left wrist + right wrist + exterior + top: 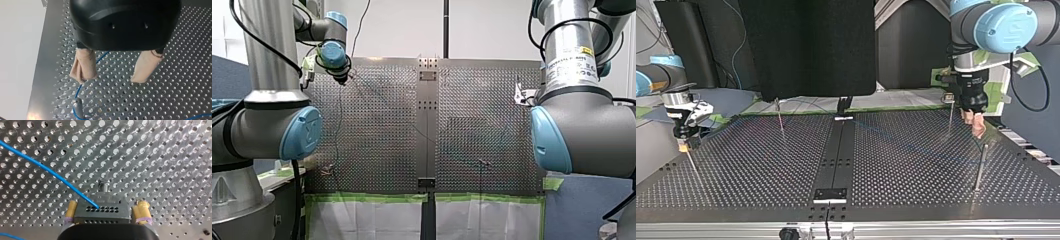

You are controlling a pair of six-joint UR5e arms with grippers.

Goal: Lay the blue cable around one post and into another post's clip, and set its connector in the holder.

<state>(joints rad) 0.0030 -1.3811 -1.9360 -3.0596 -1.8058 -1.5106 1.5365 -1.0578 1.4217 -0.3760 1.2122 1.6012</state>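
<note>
Perforated metal worktop [761, 170], dark panel [806, 45] behind it, thin posts [981, 165] standing up from the surface. My right hand [107, 205] is clamped on the connector [102, 213]: yellow pads [71, 210] press either side of the grey block, its rows of holes facing the wrist camera, and the blue cable [50, 171] leaves its front edge and runs off slantwise over the worktop. Grip is on the block rather than the wire, presumably so the connector can be steered square into its seat. Short metal stub [105, 185] just ahead of the block, possibly the holder; cannot tell. Top view puts this hand low over the worktop's edge at the view's left. My left hand [113, 75] is released: beige pads [83, 66] spread, nothing between them, hovering low over the worktop. Cable passes beneath one pad and bends round the upper part of a post [78, 110] just ahead of the hand. Judging by that bend, the turn round the first post is laid, and the open hand sits beside it to guard or take up the line. The clip on the far post holds the cable, so only seating the connector looks outstanding. Risk, as I read it: a pull at the connector end could lift the loop off the post.
</note>
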